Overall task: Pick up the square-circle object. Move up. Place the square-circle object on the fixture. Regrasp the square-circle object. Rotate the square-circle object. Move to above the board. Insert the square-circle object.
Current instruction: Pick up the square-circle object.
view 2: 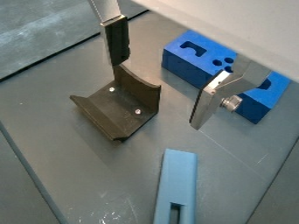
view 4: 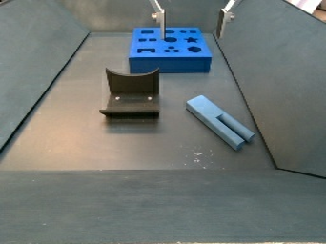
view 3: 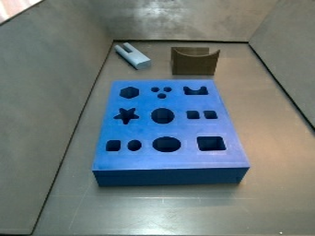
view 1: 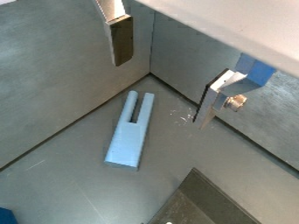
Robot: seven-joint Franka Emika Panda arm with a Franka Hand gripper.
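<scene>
Scene in the side view from the fixture end, left to right: fixture [view 4: 129, 93] left of centre on the floor, board [view 4: 171, 48] at the far end, square-circle object [view 4: 219, 120] lying flat on the right, close beside the right wall and well apart from both. Gripper [view 1: 163, 74] raised above the floor, fingers spread wide with nothing between the pads; only the finger tips enter that side view, at the far end above the board. Step in hand, by judgement: the first pick, not yet begun. In a wrist view, square-circle object [view 2: 177, 187] lies clear of the fixture [view 2: 117, 105] and of the board [view 2: 219, 69]. Slot cut into one end of the object, visible in both wrist views; plain solid length at the opposite end. For a sound pick: centre the gripper over the solid length, turn the wrist so the pads face the two long sides, descend straight down, close only when both pads bracket the bar. Clearance to the right wall probably tight, though hard to judge from these views; keep the wall-side finger clear during descent.
</scene>
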